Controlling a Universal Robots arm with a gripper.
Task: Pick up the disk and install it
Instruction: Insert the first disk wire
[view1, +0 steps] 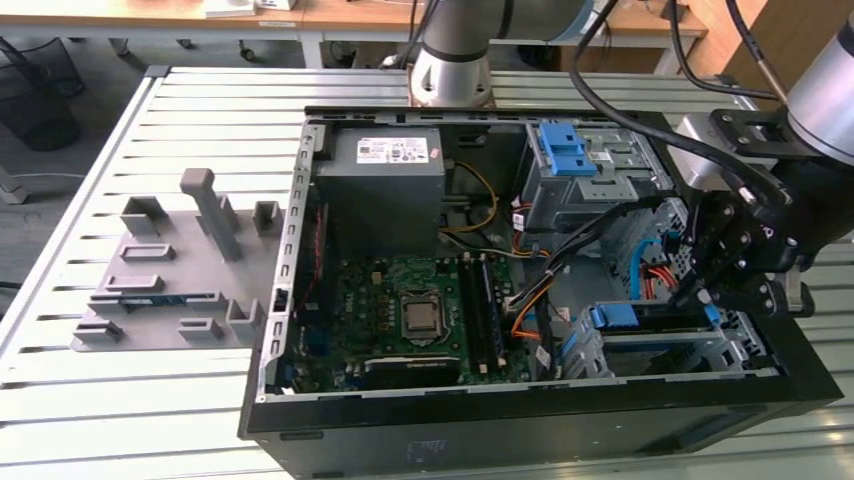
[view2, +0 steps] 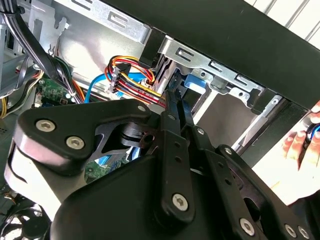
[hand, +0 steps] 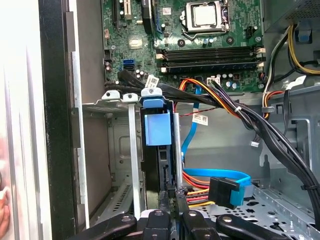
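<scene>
The disk (view1: 643, 318), silver-grey with a blue plastic frame, sits on edge in the metal drive cage (view1: 741, 352) at the near corner of the open computer case on the exterior view's right. In the first wrist view its blue frame tab (hand: 157, 129) faces me and its dark edge runs toward my gripper (hand: 170, 194). My black gripper (view1: 698, 295) hangs at the cage's outer side. The fingers are shut, thin and pressed together, with their tips at the disk's end. In the second wrist view the gripper (view2: 176, 97) points at the disk's blue frame (view2: 194, 82).
Bundled orange, yellow and black cables (hand: 225, 105) and a blue data cable with a black plug (hand: 227, 191) lie beside the cage. The motherboard (view1: 414, 310) and power supply (view1: 387, 165) fill the case. A grey fixture plate (view1: 174, 270) lies on the slatted table. A person's hand (view2: 300, 145) is outside the case wall.
</scene>
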